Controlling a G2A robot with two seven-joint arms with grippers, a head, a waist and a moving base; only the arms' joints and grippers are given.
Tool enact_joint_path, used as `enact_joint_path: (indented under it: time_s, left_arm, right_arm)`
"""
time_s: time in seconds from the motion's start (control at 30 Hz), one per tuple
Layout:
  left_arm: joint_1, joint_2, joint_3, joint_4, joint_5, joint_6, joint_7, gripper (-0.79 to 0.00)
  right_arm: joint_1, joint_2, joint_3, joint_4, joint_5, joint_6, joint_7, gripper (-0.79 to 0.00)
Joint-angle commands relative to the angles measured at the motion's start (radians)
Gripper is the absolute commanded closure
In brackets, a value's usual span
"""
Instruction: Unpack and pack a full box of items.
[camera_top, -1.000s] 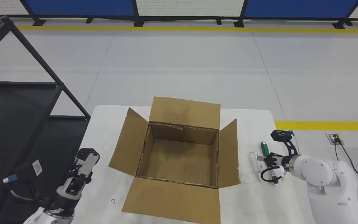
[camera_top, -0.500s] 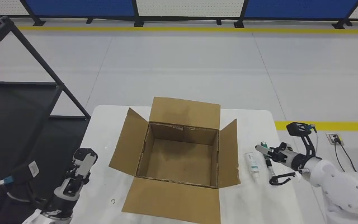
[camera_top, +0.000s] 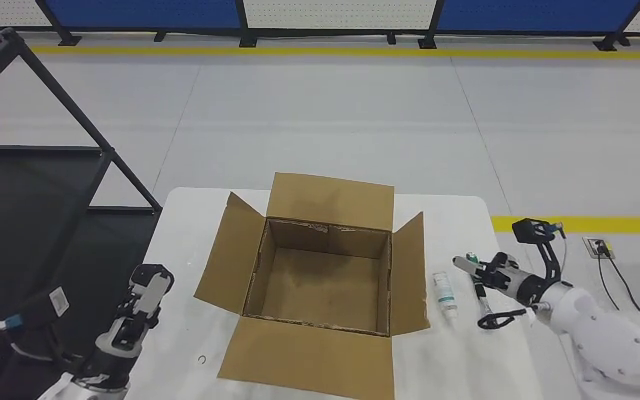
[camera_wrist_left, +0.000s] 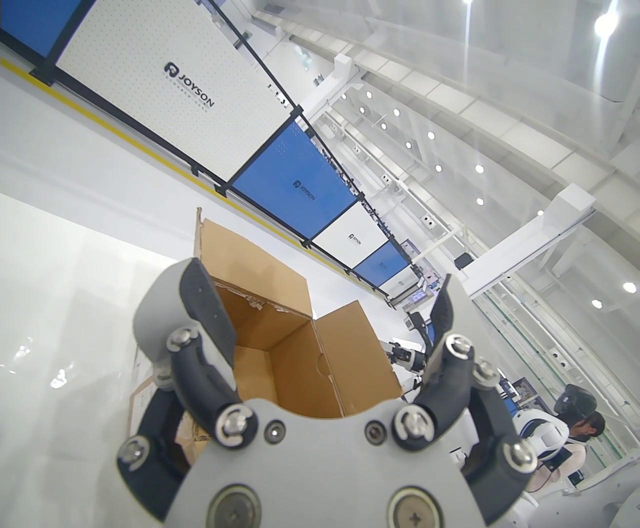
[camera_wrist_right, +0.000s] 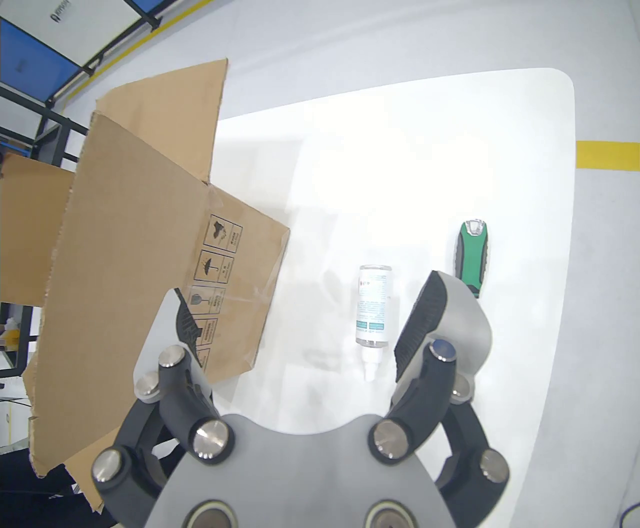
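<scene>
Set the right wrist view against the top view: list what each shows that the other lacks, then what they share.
Right wrist view: handling symbols printed on the box outer wall. Top view: the box's inner floor, and the left gripper at the table side away from the bottle. Both: the open box, the bottle lying on the white table, the green-handled tool, and the open right gripper.

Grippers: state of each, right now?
Left gripper: open, holding nothing.
Right gripper: open, holding nothing.
</scene>
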Motion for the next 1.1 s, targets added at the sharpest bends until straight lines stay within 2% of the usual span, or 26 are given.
enact_joint_path:
  time_s: [0.0, 0.2, 0.33, 0.47, 0.57, 0.87, 0.93, 1.0, 1.07]
  left_arm:
    - [-0.001, -0.001, -0.017, 0.003, -0.006, 0.017, 0.016, -0.785]
    - [0.029, -0.001, -0.123, 0.04, -0.056, 0.038, 0.032, -0.785]
    - [0.067, 0.001, -0.187, 0.078, -0.11, 0.031, -0.041, -0.785]
    - [0.106, 0.006, -0.244, 0.155, -0.17, 0.039, -0.147, -0.785]
    - [0.127, 0.013, -0.254, 0.203, -0.177, 0.169, -0.268, -0.785]
    - [0.127, 0.013, -0.254, 0.203, -0.177, 0.169, -0.268, -0.785]
    - [0.115, 0.011, -0.241, 0.194, -0.243, 0.162, -0.274, -0.785]
    - [0.106, 0.015, -0.238, 0.182, -0.141, 0.183, -0.25, -0.785]
    - [0.097, 0.017, -0.198, 0.171, 0.017, 0.203, -0.204, -0.785]
  right_arm:
    - [0.003, -0.001, 0.007, 0.006, 0.076, -0.019, -0.027, -0.785]
    - [0.034, 0.0, 0.009, 0.05, 0.247, -0.053, -0.065, -0.785]
    - [0.057, 0.002, -0.006, 0.076, 0.29, -0.044, -0.087, -0.785]
    - [0.061, 0.007, -0.001, 0.085, 0.303, -0.049, -0.095, -0.785]
    - [0.047, 0.012, 0.017, 0.082, 0.307, -0.052, -0.101, -0.785]
    - [0.021, 0.022, 0.045, 0.073, 0.288, -0.04, -0.077, -0.785]
    - [0.021, 0.022, 0.045, 0.073, 0.288, -0.04, -0.077, -0.785]
    - [0.021, 0.022, 0.045, 0.073, 0.288, -0.04, -0.077, -0.785]
    - [0.01, 0.021, 0.042, 0.068, 0.29, -0.041, -0.099, -0.785]
